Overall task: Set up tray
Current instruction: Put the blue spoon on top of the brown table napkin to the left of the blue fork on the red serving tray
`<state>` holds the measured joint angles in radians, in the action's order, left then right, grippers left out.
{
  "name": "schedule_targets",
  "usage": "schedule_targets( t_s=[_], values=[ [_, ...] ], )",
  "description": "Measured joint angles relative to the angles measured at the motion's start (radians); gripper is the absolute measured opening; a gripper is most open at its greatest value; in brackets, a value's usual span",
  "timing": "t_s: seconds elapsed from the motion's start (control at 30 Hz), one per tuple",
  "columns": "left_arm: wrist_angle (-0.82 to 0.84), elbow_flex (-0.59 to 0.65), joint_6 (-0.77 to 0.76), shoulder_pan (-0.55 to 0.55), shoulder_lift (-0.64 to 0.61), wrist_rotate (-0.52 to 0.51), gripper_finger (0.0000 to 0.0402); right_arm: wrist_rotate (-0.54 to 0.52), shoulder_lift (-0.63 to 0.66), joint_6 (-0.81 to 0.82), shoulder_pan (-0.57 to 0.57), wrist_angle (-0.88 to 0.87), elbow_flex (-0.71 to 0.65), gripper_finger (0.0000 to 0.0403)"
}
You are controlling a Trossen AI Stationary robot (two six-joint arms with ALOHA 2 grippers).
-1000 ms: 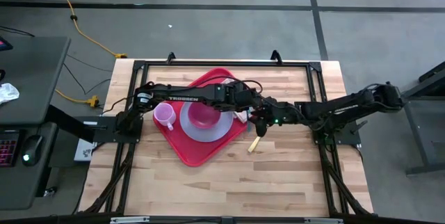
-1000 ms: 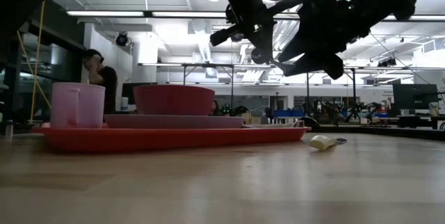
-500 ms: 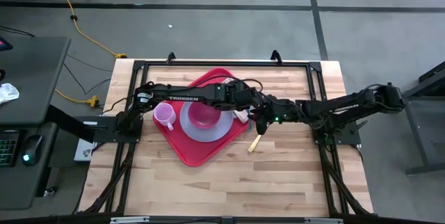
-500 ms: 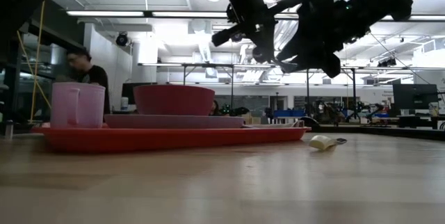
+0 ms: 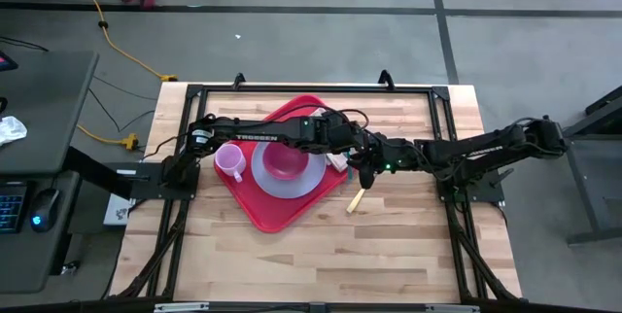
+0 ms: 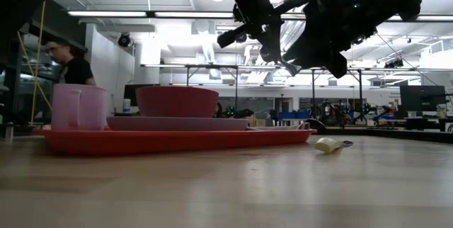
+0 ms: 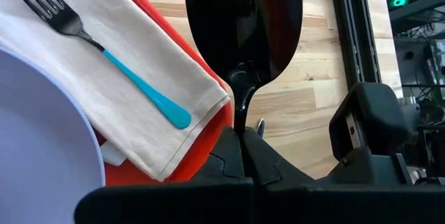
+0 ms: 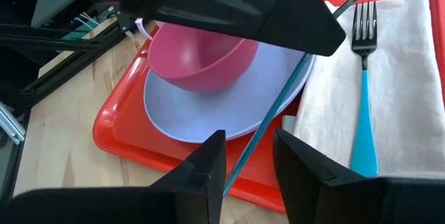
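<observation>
We count one red tray (image 5: 260, 208), one plate (image 5: 275, 187), one bowl (image 5: 284, 163), one cup (image 5: 229, 162), one fork (image 8: 363, 85); left gripper (image 7: 243, 123) pinches a spoon (image 7: 243, 26), right gripper (image 8: 247, 156) is closing.

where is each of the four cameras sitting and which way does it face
High: overhead, straight down on both arms and the tray.
Low: table height, level across the tray, arms overhead.
Left wrist: past the left end effector, shut on a spoon, toward the fork.
Right wrist: past the right end effector at the fork.
Both wrists share fork and napkin.

Overhead, table-level, 2 wrist cams; shared tray (image 5: 255, 206)
</observation>
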<state>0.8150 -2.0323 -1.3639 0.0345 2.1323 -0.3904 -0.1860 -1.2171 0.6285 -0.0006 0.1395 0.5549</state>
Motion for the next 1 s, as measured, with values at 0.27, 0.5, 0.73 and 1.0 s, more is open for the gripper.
schedule_targets(
  t_s=[0.27, 0.5, 0.73, 1.0],
  values=[
    [-0.033, 0.000, 0.082, 0.006, 0.000, 0.020, 0.0010, 0.040, 0.000, -0.002, 0.000, -0.022, 0.000, 0.0079],
    [-0.043, 0.000, 0.137, 0.013, 0.000, 0.054, 0.0010, 0.036, -0.001, -0.006, 0.001, -0.037, 0.000, 0.0080],
    [-0.048, 0.000, 0.145, 0.024, 0.000, 0.062, 0.0010, -0.019, -0.002, 0.009, 0.002, -0.036, 0.000, 0.0083],
    [-0.037, -0.005, 0.137, 0.050, 0.000, 0.069, 0.0010, -0.086, 0.025, 0.020, 0.000, -0.054, 0.000, 0.0107]
  ],
)
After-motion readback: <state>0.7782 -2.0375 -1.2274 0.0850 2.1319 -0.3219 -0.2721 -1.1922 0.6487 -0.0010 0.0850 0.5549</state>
